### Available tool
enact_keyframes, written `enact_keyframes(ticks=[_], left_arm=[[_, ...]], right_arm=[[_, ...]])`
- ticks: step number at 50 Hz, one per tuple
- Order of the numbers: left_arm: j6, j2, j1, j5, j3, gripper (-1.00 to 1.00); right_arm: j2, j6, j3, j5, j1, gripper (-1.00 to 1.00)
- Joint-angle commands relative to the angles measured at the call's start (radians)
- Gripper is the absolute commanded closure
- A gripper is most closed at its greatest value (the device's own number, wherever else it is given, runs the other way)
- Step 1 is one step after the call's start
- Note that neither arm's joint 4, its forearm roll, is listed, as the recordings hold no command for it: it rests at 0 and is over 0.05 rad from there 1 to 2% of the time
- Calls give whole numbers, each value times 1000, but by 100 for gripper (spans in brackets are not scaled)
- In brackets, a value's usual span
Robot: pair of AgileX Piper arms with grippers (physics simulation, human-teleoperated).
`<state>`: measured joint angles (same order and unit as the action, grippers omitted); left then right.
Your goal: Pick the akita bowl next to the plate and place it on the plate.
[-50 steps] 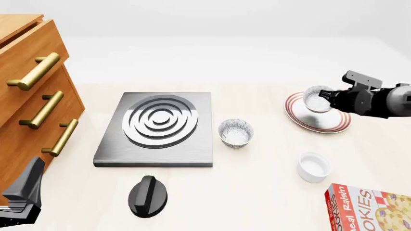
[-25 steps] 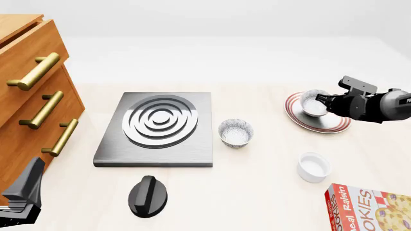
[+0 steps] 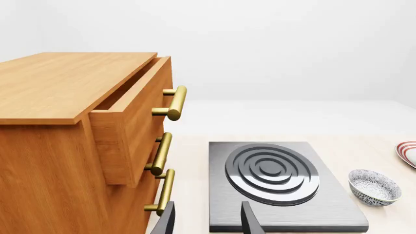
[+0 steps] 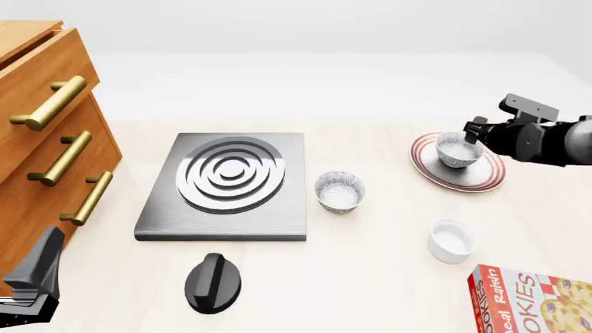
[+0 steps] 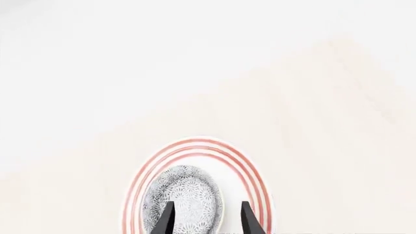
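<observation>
The akita bowl [image 4: 458, 149], speckled grey and white, sits upright on the red-ringed plate [image 4: 465, 180] at the table's right. My right gripper [image 4: 475, 132] hovers just behind and right of it, open, holding nothing. In the right wrist view the bowl [image 5: 185, 194] lies on the plate [image 5: 195, 146]. One dark finger stands over the bowl and the other outside its rim, with the gripper [image 5: 206, 219] open. My left gripper [image 3: 208, 222] is open and empty near the table's front left [image 4: 32, 277], by the cabinet.
A twin speckled bowl [image 4: 340, 191] stands right of the steel stove plate [image 4: 227, 182]. A white ramekin [image 4: 453, 240] and a cookie box [image 4: 532, 302] are at the front right. A black knob [image 4: 213, 282] lies in front of the stove; a wooden drawer cabinet [image 4: 46, 139] fills the left.
The right gripper lowered the bowl onto the plate, let go of it, and drew back up and to the right. The left arm has not moved.
</observation>
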<state>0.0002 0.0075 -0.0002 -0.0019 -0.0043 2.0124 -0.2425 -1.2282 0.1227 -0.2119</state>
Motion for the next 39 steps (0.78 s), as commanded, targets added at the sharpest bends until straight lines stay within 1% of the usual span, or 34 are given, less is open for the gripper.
enact_keyframes(ticks=[1, 5, 8, 13, 14, 16, 17, 18, 19, 22, 27, 28, 29, 30, 34, 36, 37, 39], left_arm=[[0, 0, 0, 0, 0, -100], [0, 0, 0, 0, 0, -100], [0, 0, 0, 0, 0, -100], [0, 0, 0, 0, 0, -100], [0, 0, 0, 0, 0, -100], [0, 0, 0, 0, 0, -100], [0, 0, 0, 0, 0, -100], [0, 0, 0, 0, 0, -100], [0, 0, 0, 0, 0, -100], [0, 0, 0, 0, 0, -100], [0, 0, 0, 0, 0, -100], [0, 0, 0, 0, 0, -100], [0, 0, 0, 0, 0, -100], [0, 0, 0, 0, 0, -100], [0, 0, 0, 0, 0, -100], [0, 0, 0, 0, 0, -100], [0, 0, 0, 0, 0, -100], [0, 0, 0, 0, 0, -100]], right_arm=[[-155, 14, 32, -54, 12, -100], [-256, 14, 67, -86, 32, -100], [-294, 15, 83, -96, 36, -100], [-401, 18, 124, -129, 47, -100], [-428, 49, 127, -139, 48, -100], [-458, 40, 130, -157, 52, -100], [-487, 50, 137, -166, 56, -100], [-487, 50, 138, -166, 56, -100], [-537, 46, 156, -181, 67, -100], [-577, 44, 174, -195, 79, -100], [-686, 47, 200, -246, 82, -100], [-686, 47, 200, -247, 82, -100], [-738, 48, 211, -272, 82, -100], [-739, 48, 211, -273, 82, -100], [-824, 48, 233, -309, 81, -100], [-868, 57, 246, -328, 82, -100], [-896, 50, 251, -341, 89, -100], [-929, 60, 240, -370, 91, -100]])
